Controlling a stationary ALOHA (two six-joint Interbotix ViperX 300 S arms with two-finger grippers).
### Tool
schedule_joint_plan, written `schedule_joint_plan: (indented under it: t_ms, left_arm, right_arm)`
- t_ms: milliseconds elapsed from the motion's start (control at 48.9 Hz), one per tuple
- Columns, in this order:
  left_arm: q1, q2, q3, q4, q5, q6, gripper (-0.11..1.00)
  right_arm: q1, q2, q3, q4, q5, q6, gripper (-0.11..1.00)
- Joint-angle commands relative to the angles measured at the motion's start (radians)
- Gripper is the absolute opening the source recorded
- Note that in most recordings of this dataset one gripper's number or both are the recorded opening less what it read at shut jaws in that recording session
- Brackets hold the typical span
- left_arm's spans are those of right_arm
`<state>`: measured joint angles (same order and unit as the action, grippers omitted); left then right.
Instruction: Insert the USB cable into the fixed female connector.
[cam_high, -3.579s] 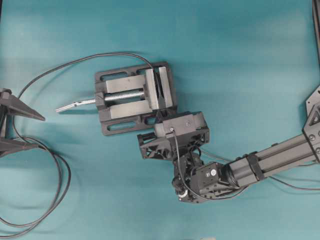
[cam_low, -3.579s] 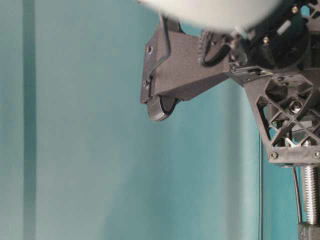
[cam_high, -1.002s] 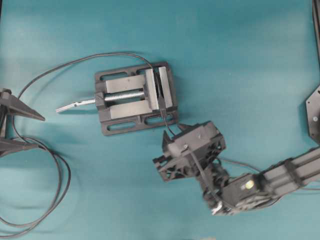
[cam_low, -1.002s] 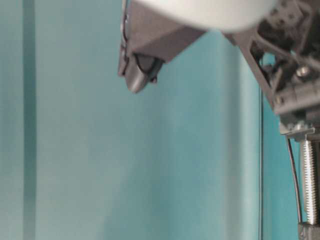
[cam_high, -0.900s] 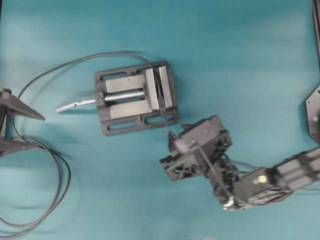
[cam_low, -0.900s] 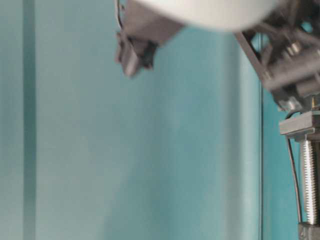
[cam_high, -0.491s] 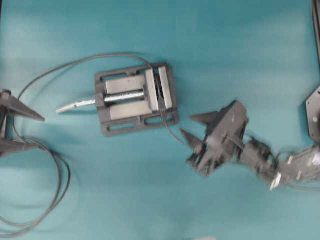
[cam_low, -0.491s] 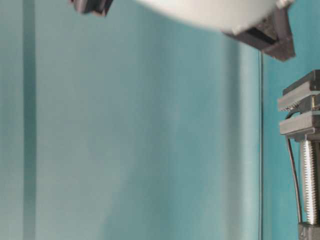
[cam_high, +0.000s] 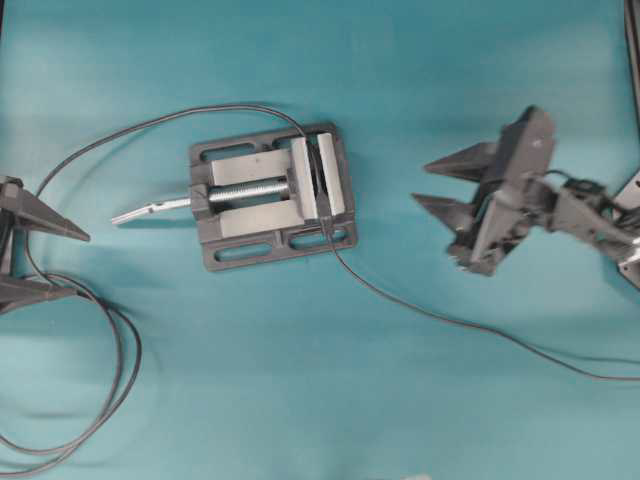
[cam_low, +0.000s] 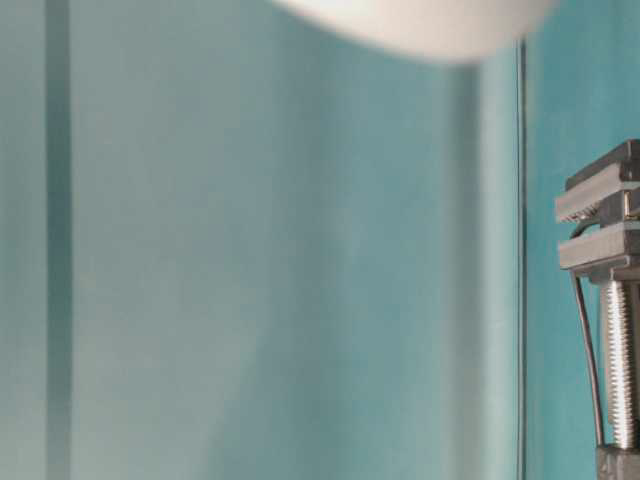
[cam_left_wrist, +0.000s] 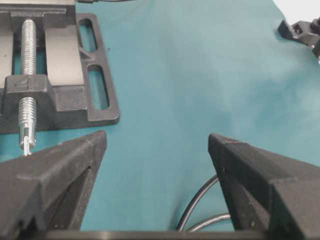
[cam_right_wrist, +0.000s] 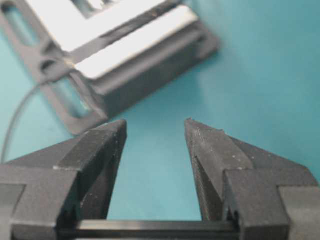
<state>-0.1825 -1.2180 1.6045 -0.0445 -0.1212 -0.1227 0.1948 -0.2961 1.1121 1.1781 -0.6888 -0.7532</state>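
Note:
The thin dark USB cable lies on the teal mat, running from the right edge up to the vise, where its end meets the gap between the vise plates. The fixed female connector sits clamped in that gap, mostly hidden; the plug cannot be made out. My right gripper hovers well right of the vise, open and empty; its wrist view shows bare mat between the fingers. At the left edge my left gripper stands wide open over cable loops.
A long dark cable arcs from the vise's top to the left and coils in loops at the lower left. The vise's screw handle sticks out leftward. The table-level view shows only the vise's end.
My right gripper has drawn back from the vise's lower right corner, going right and up in the overhead view. The USB cable stays with its end at the vise. The left arm is still.

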Motion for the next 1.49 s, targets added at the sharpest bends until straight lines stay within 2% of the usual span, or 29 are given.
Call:
schedule_joint_plan:
  t_ms: [0, 123, 286, 348, 470, 573, 736, 859, 961, 1145, 1472]
  left_arm:
    - [-0.003, 0.017, -0.023, 0.005, -0.009, 0.005, 0.99]
    - [-0.003, 0.017, -0.023, 0.003, -0.009, 0.005, 0.99]
    - [-0.003, 0.017, -0.023, 0.003, -0.009, 0.005, 0.99]
    - [-0.005, 0.017, -0.023, 0.005, -0.009, 0.005, 0.99]
    - [-0.003, 0.017, -0.023, 0.003, -0.011, 0.005, 0.99]
    - [-0.003, 0.017, -0.025, 0.005, -0.009, 0.005, 0.99]
    - [-0.003, 0.017, -0.023, 0.005, -0.009, 0.005, 0.99]
    - [-0.003, 0.017, -0.025, 0.005, -0.009, 0.005, 0.99]
    - [-0.003, 0.017, -0.025, 0.005, -0.009, 0.005, 0.99]
    - [-0.003, 0.017, -0.023, 0.005, -0.009, 0.005, 0.99]
    - [-0.003, 0.017, -0.023, 0.005, -0.009, 0.005, 0.99]
  right_arm:
    - [-0.034, -0.083, 0.040, -0.063, 0.040, 0.011, 0.54]
    - [-0.057, -0.176, 0.109, -0.100, 0.092, 0.012, 0.54]
    - [-0.057, -0.285, 0.201, -0.132, 0.103, 0.006, 0.52]
    - [-0.057, -0.321, 0.230, -0.176, 0.103, 0.003, 0.51]
    - [-0.052, -0.413, 0.293, -0.305, 0.120, 0.011, 0.47]
    - [-0.048, -0.511, 0.336, -0.364, 0.149, 0.023, 0.46]
    - [-0.049, -0.689, 0.420, -0.365, 0.219, 0.048, 0.46]
    - [-0.049, -0.778, 0.453, -0.371, 0.316, 0.038, 0.46]
    - [-0.051, -0.787, 0.449, -0.396, 0.357, 0.025, 0.46]
    - [-0.055, -0.787, 0.442, -0.434, 0.342, -0.003, 0.46]
    - [-0.057, -0.787, 0.396, -0.434, 0.328, 0.003, 0.46]
